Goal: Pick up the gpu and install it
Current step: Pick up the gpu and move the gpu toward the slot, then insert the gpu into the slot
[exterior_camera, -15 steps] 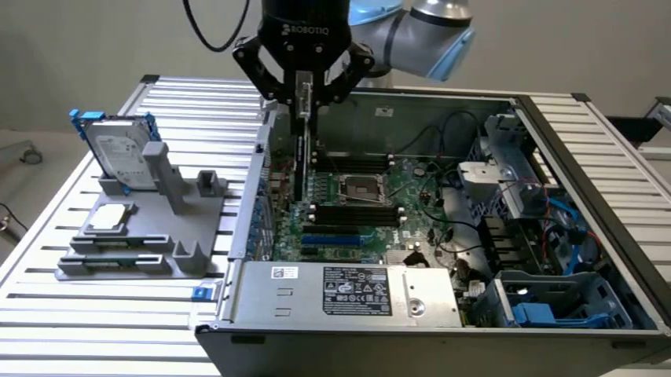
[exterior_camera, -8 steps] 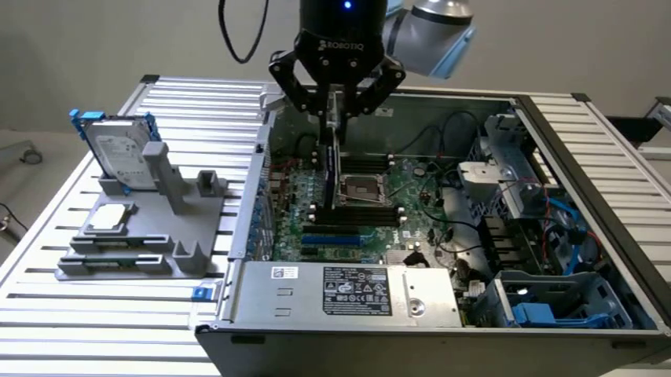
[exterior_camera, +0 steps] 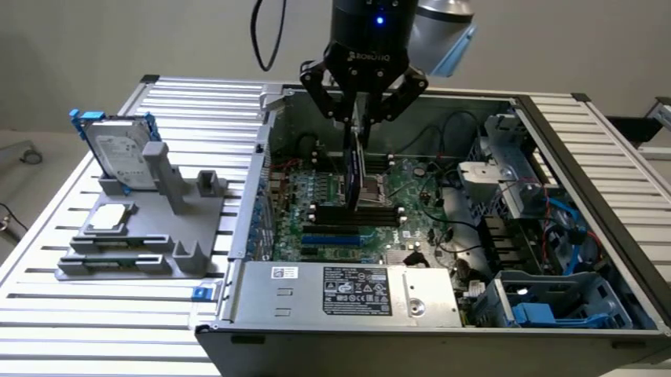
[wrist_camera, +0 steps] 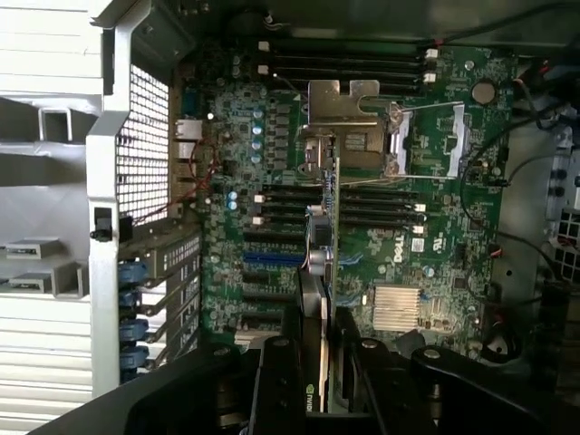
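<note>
My gripper (exterior_camera: 363, 110) hangs over the open computer case (exterior_camera: 243, 228), shut on the gpu (exterior_camera: 357, 169). The card hangs upright and edge-on from the fingers, its lower end just above the green motherboard (exterior_camera: 314, 200). In the wrist view the gpu (wrist_camera: 319, 281) runs away from the gripper (wrist_camera: 319, 390) as a thin strip with a black cover, a green board edge and a silver end bracket (wrist_camera: 342, 101) at its far end. It floats over the motherboard (wrist_camera: 426, 245), beside the blue slot (wrist_camera: 272, 258) and the black slots.
A grey fixture (exterior_camera: 137, 251) on the slatted table at the exterior view's left holds a silver hard drive with blue frame (exterior_camera: 118, 153) and a small square chip (exterior_camera: 110, 220). The power supply (exterior_camera: 346, 289) fills the case's near side. Cables and drive cages (exterior_camera: 535, 236) crowd its right.
</note>
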`<control>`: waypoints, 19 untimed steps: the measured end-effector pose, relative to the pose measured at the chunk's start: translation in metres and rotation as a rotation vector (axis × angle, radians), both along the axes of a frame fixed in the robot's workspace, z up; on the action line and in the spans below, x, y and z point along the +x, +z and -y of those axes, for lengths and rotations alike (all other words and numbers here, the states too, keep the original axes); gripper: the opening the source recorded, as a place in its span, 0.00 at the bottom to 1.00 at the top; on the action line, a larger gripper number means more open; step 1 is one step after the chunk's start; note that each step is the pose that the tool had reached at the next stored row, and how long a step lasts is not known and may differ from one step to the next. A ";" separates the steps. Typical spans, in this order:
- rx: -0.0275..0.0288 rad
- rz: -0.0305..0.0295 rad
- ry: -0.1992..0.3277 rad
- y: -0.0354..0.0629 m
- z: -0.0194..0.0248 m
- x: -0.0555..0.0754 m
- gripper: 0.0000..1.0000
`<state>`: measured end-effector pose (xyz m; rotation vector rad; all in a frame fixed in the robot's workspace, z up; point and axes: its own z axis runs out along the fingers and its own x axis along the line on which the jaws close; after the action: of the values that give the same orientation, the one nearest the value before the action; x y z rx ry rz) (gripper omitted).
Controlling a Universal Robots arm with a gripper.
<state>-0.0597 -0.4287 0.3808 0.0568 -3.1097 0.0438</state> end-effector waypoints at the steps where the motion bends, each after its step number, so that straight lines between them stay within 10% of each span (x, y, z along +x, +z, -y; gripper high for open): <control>1: -0.0001 -0.0001 0.000 -0.0015 -0.0016 0.000 0.26; 19: 0.0000 -0.0002 0.000 -0.0018 -0.0031 0.000 0.26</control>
<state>-0.0594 -0.4256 0.3790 0.0569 -3.1095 0.0438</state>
